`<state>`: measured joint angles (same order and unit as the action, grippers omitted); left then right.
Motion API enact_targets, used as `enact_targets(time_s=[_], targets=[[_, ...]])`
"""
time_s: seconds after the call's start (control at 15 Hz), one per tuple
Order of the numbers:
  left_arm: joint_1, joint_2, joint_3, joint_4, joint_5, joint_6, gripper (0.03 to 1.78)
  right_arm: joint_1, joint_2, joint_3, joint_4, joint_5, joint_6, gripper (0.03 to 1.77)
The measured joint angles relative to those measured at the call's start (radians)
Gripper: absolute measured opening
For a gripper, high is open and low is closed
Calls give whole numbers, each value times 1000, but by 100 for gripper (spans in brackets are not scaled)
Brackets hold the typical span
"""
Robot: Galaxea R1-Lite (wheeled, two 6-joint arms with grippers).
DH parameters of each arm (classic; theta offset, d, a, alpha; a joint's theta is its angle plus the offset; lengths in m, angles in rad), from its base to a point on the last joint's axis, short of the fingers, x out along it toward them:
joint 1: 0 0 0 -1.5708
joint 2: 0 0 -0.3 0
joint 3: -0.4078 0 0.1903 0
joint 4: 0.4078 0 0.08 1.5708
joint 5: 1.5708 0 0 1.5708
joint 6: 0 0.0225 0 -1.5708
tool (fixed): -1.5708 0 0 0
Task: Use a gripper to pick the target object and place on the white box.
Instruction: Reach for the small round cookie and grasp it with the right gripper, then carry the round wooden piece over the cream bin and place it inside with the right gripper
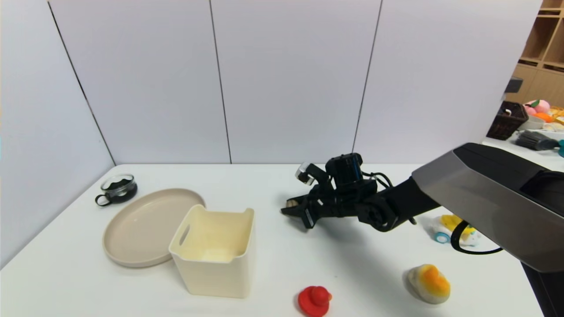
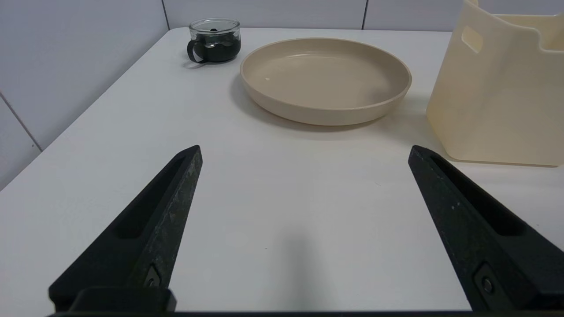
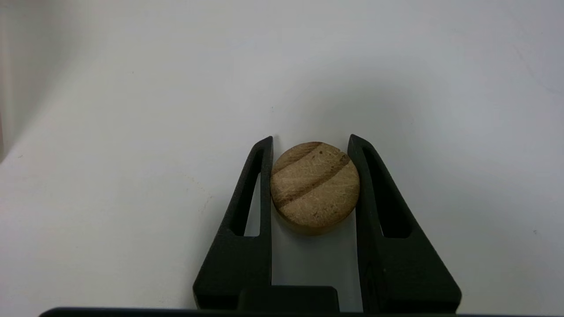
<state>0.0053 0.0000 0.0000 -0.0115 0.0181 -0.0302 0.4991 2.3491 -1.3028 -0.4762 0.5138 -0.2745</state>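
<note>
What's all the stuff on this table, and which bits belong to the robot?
Wooden disc: one, striped brown, table middle, pinched in the right gripper.
White box: one, cream, front left.
Plate: one, beige, near the box's left side.
Glass cup: one, clear with dark contents, far left.
Red toy: one, front edge.
Yellow-white toy: one, front right.
Toy car: one, white, yellow and blue, right, under the arm.
Table: one, white.
Right gripper: black, shut on the disc.
Left gripper: black, open, near the plate.

Small brown striped wooden cylinder (image 3: 314, 187) sits upright — well right of the open cream-white box (image 1: 214, 251).
</note>
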Motion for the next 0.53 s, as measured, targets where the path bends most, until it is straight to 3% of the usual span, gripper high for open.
enact_targets(time_s=[0.27, 0.53], targets=[[0, 0, 0, 0, 0, 0, 169, 3, -16, 6, -2, -30, 2, 52], [0, 0, 0, 0, 0, 0, 169, -9, -96, -49, -25, -26, 7, 52]])
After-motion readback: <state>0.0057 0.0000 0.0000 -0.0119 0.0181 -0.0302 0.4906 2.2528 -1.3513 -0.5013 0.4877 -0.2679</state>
